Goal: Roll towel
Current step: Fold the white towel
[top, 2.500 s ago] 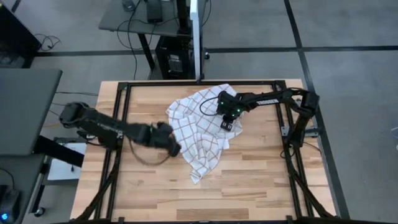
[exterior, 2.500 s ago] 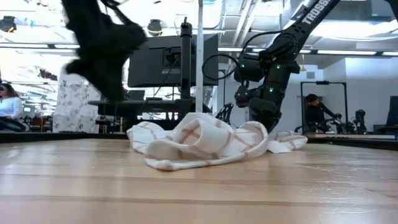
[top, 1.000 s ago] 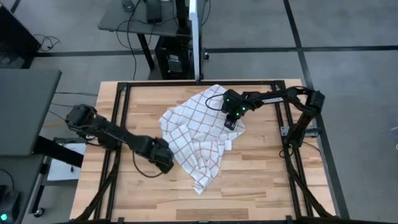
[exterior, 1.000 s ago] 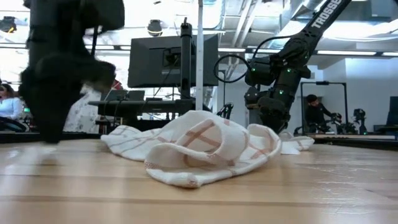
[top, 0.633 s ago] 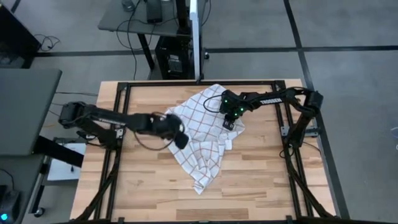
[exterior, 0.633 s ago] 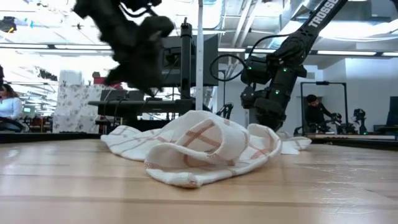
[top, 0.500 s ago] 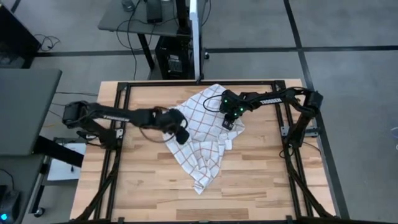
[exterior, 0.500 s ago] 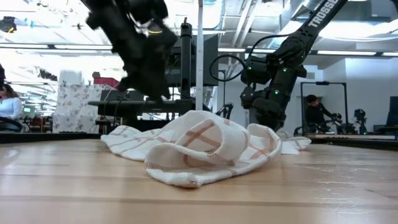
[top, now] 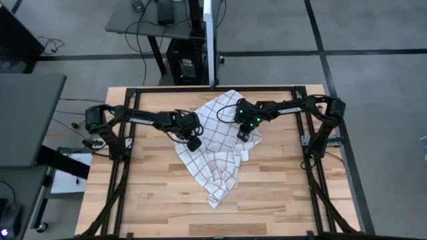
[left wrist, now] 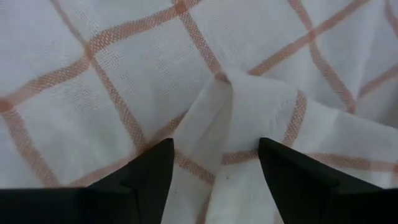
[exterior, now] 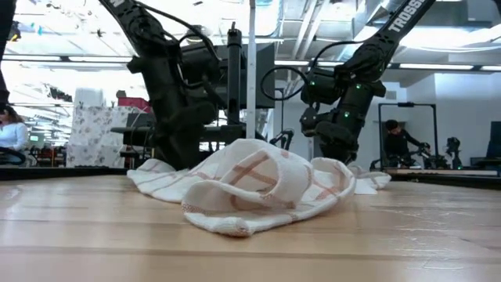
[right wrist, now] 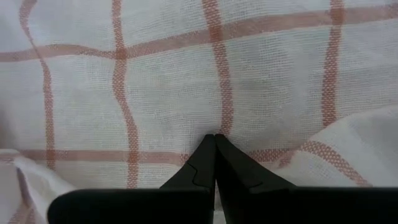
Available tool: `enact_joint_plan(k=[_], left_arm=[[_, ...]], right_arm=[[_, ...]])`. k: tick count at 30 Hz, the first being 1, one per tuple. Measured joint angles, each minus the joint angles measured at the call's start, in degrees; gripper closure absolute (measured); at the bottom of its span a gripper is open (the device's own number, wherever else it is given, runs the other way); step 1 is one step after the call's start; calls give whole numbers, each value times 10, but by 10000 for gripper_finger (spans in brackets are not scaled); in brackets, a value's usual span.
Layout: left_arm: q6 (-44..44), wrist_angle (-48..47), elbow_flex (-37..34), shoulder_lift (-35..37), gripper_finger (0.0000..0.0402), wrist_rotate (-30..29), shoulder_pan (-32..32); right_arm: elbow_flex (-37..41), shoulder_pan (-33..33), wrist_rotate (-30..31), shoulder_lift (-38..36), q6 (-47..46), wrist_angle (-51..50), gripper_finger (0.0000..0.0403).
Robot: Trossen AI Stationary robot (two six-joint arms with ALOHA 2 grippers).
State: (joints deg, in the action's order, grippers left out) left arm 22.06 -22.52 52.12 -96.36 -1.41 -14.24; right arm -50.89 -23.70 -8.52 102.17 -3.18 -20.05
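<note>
The towel [top: 220,160], white with a red-brown grid, lies crumpled on the wooden table, running from the far middle toward the near edge. In the low view the towel [exterior: 258,184] is a loose heap of folds. My left gripper [top: 194,145] stands open over its left part, pointing steeply down. In the left wrist view its fingers [left wrist: 152,171] stand on either side of a raised fold [left wrist: 214,118]. My right gripper [top: 244,133] is shut at the towel's right part, near its edge. My left gripper is very close to the cloth; whether its fingers touch it I cannot tell. My right gripper pinches the towel's cloth [right wrist: 214,121] near its right edge, coming from above and pointing steeply down. The fingertips hide how many layers they have. The cloth rises to the fingers [exterior: 337,157], and the remaining cloth lies on the table.
A black frame [top: 130,167] runs round the tabletop. Bare wood [top: 280,200] shows near the front edge and to the right. A stand with a monitor [exterior: 211,74] rises beyond the far edge. A person [exterior: 395,141] is in the room behind.
My left gripper has swung from the towel's near-left side toward the far edge and a little right, ending over the towel's left part, and its wrist has rolled. The towel has spread to the left and toward the near edge; my right gripper has about kept its place.
</note>
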Motion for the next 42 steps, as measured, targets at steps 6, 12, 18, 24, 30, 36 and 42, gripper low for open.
enact_joint_plan(k=[6,12,18,24,30,36,42], left_arm=[[-28,17,2,-18,212,94,3],[-6,2,-1,14,368,107,20],[48,-24,-1,110,400,87,75],[126,-60,0,167,401,37,161],[243,-140,0,168,401,26,288],[382,-234,0,169,401,45,420],[464,-234,0,180,400,47,480]], right_arm=[[0,0,-3,0,0,1,403],[0,-1,-3,0,5,5,403],[0,-21,-15,1,32,3,403],[0,-42,-16,1,52,-7,403],[0,-44,-14,1,67,-8,403],[0,-45,-10,0,96,-13,403],[-1,-46,-16,0,114,-18,403]])
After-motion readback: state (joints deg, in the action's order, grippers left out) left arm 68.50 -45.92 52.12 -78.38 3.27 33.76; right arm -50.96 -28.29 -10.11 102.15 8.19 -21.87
